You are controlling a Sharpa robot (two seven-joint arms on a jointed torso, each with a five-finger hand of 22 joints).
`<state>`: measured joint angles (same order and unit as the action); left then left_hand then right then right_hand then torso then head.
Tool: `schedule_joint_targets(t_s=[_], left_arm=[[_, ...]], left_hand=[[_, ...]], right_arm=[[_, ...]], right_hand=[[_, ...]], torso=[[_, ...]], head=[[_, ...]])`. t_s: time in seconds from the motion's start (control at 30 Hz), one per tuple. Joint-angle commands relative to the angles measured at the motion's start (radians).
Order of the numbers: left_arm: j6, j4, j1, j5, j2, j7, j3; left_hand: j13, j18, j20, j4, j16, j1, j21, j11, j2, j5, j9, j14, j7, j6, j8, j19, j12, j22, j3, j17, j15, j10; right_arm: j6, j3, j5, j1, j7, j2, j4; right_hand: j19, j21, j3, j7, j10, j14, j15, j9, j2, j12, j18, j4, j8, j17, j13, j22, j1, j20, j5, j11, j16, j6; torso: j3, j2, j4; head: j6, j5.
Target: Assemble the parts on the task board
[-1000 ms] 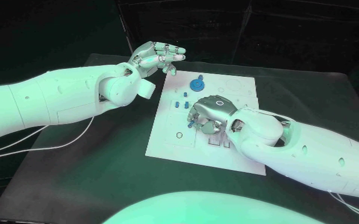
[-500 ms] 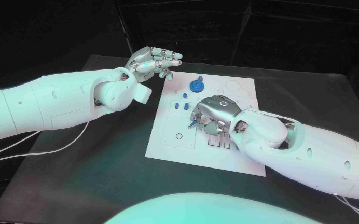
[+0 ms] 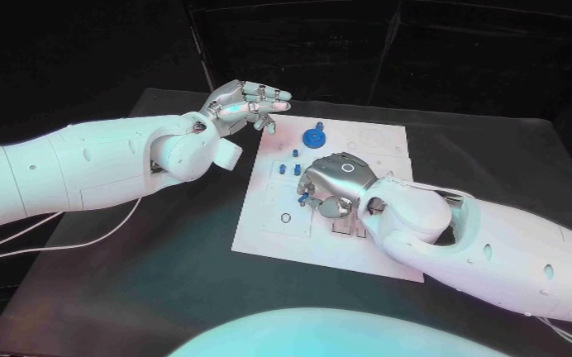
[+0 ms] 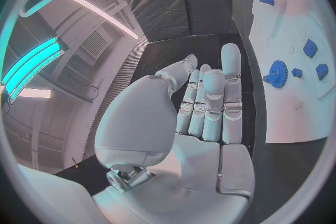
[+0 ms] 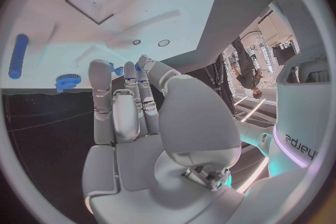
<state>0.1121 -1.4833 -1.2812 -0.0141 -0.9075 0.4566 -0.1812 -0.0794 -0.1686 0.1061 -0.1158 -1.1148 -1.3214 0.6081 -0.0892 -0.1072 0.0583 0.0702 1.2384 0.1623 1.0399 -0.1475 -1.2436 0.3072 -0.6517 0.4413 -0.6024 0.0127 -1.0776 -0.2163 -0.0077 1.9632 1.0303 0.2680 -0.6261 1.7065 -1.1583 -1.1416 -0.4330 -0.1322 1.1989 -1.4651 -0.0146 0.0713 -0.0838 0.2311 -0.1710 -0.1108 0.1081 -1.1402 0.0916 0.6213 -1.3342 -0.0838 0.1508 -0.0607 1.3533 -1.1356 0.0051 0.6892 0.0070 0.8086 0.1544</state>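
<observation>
A: What's the biggest thing down there?
B: The black table [image 3: 143, 274], with the white task board [image 3: 269, 221] lying flat in the middle of it

A: And what sits on the board?
B: A blue gear [image 3: 315, 135] near its far edge, a few small blue pegs [image 3: 288, 168] just nearer than the gear, and printed outlines and recesses around them. In the right wrist view the gear [image 5: 68, 80] lies by the board's edge with a longer blue pin [image 5: 18, 56] well apart from it

A: The right hand?
B: The right hand [image 3: 335, 182] is low over the board's middle, fingers curled down, a small blue part [image 3: 305, 199] at its fingertips. I cannot tell whether it is pinching that part or only touching it

A: And the left?
B: The left hand [image 3: 248, 101] is raised beyond the board's far left corner, holding nothing. In the left wrist view its fingers [image 4: 210, 101] are partly bent and close side by side, thumb set apart

A: The room?
B: Dark curtains behind the table
</observation>
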Motion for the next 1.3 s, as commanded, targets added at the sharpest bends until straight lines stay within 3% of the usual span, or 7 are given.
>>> schedule_joint_targets(t_s=[0.03,0.23,0.37,0.53,0.8,1.3], left_arm=[[-0.003,0.000,-0.001,-0.005,-0.001,0.004,0.000],[-0.001,0.003,-0.001,-0.005,-0.003,0.006,0.000],[0.000,0.005,-0.001,-0.005,-0.005,0.008,0.000],[0.001,0.006,-0.001,-0.005,-0.007,0.009,0.000],[0.002,0.007,-0.001,-0.005,-0.008,0.009,0.000],[0.003,0.007,-0.001,-0.005,-0.007,0.010,0.000]], left_hand=[[-0.001,-0.015,-0.002,0.001,-0.004,0.002,-0.004,-0.001,0.009,0.004,0.001,0.001,-0.002,0.005,-0.004,0.002,0.007,0.002,-0.004,0.001,-0.007,-0.008],[-0.001,-0.015,-0.002,0.001,-0.004,0.002,-0.004,-0.001,0.009,0.004,0.001,0.001,-0.002,0.005,-0.004,0.002,0.007,0.002,-0.004,0.001,-0.007,-0.008],[-0.001,-0.015,-0.002,0.001,-0.004,0.002,-0.004,-0.002,0.009,0.004,0.001,0.001,-0.002,0.005,-0.004,0.002,0.007,0.002,-0.005,0.001,-0.007,-0.008],[-0.001,-0.015,-0.002,0.001,-0.004,0.002,-0.004,-0.002,0.009,0.004,0.001,0.001,-0.002,0.005,-0.004,0.002,0.007,0.002,-0.005,0.002,-0.007,-0.007],[-0.001,-0.015,-0.002,0.001,-0.004,0.002,-0.004,-0.002,0.009,0.004,0.001,0.001,-0.002,0.005,-0.004,0.002,0.007,0.002,-0.005,0.002,-0.007,-0.007],[-0.001,-0.015,-0.002,0.001,-0.004,0.002,-0.004,-0.002,0.009,0.004,0.001,0.001,-0.002,0.005,-0.004,0.002,0.007,0.002,-0.005,0.002,-0.007,-0.007]], right_arm=[[0.038,0.001,0.118,0.001,0.055,0.004,0.008],[0.071,-0.001,0.165,0.001,0.076,0.012,0.012],[0.093,-0.020,0.186,0.002,0.087,0.013,0.019],[0.115,-0.029,0.195,0.002,0.094,0.018,0.019],[0.131,-0.032,0.192,0.002,0.092,0.023,0.014],[0.102,-0.032,0.192,0.002,0.096,0.027,0.007]], right_hand=[[-0.005,-0.006,0.001,-0.001,0.005,-0.036,-0.005,0.001,0.001,-0.007,0.011,0.006,-0.001,0.002,-0.001,0.002,0.010,-0.002,-0.006,0.001,0.005,-0.008],[-0.006,-0.007,0.002,0.000,0.006,-0.035,-0.005,0.001,0.000,-0.007,0.011,0.007,-0.001,0.003,-0.001,0.004,0.011,-0.002,-0.007,0.001,0.005,-0.009],[-0.007,-0.008,0.002,0.000,0.007,-0.035,-0.006,0.001,-0.001,-0.007,0.011,0.008,-0.001,0.002,-0.001,0.006,0.013,-0.002,-0.008,0.001,0.005,-0.010],[-0.007,-0.008,0.003,0.001,0.007,-0.035,-0.006,0.001,-0.002,-0.008,0.012,0.010,-0.002,0.002,-0.001,0.006,0.015,-0.002,-0.009,0.001,0.005,-0.010],[-0.008,-0.009,0.002,0.001,0.008,-0.035,-0.006,0.001,-0.002,-0.008,0.012,0.011,-0.002,0.004,-0.002,0.009,0.015,-0.002,-0.009,0.002,0.005,-0.011],[-0.008,-0.009,0.001,0.002,0.009,-0.035,-0.007,0.001,0.000,-0.009,0.012,0.013,-0.002,0.001,-0.002,0.010,0.015,-0.001,-0.010,0.003,0.006,-0.012]], torso=[[-0.0009,0.001,0.0010],[-0.0009,0.001,0.0015],[-0.0014,0.002,0.0003],[-0.0013,0.002,0.0014],[-0.0010,0.002,0.0007],[-0.0002,0.002,0.0009]], head=[[0.000,-0.003],[0.000,-0.002],[0.002,0.000],[0.006,0.002],[0.014,0.007],[0.018,0.013]])
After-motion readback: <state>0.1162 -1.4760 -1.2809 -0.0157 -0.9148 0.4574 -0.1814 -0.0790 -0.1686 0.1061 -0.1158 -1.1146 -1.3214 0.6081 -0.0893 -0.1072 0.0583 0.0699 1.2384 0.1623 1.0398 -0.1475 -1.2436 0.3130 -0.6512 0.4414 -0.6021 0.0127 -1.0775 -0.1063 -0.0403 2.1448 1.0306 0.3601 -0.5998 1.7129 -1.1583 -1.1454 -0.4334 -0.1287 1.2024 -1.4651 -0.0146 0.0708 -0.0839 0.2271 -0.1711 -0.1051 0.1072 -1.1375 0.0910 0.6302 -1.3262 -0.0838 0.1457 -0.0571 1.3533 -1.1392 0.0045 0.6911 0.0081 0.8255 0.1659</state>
